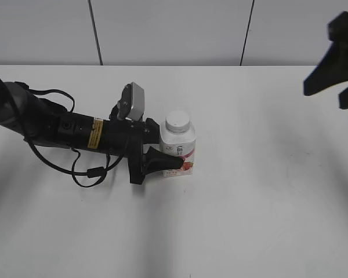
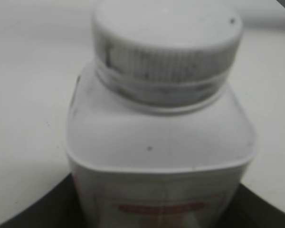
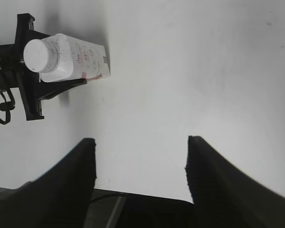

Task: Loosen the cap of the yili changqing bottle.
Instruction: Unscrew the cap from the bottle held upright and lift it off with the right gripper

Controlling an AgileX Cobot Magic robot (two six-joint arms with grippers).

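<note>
White plastic yili changqing bottle (image 1: 178,147) stands upright on the worktop (image 1: 267,191), clamped by the left end effector (image 1: 158,152) apparently to steady it, while the right end effector (image 3: 140,166) hovers released, away from the cap (image 1: 178,121).

The yili changqing bottle (image 1: 178,146) stands upright on the table (image 1: 267,202), cap (image 1: 178,121) on top.

One bottle (image 1: 178,149) stood on one white table (image 1: 267,191), and it carried one white cap (image 1: 178,121). Two robot arms were present, each ending in one gripper: the left gripper (image 1: 162,152) and the right gripper (image 3: 140,161), two grippers in total.
</note>
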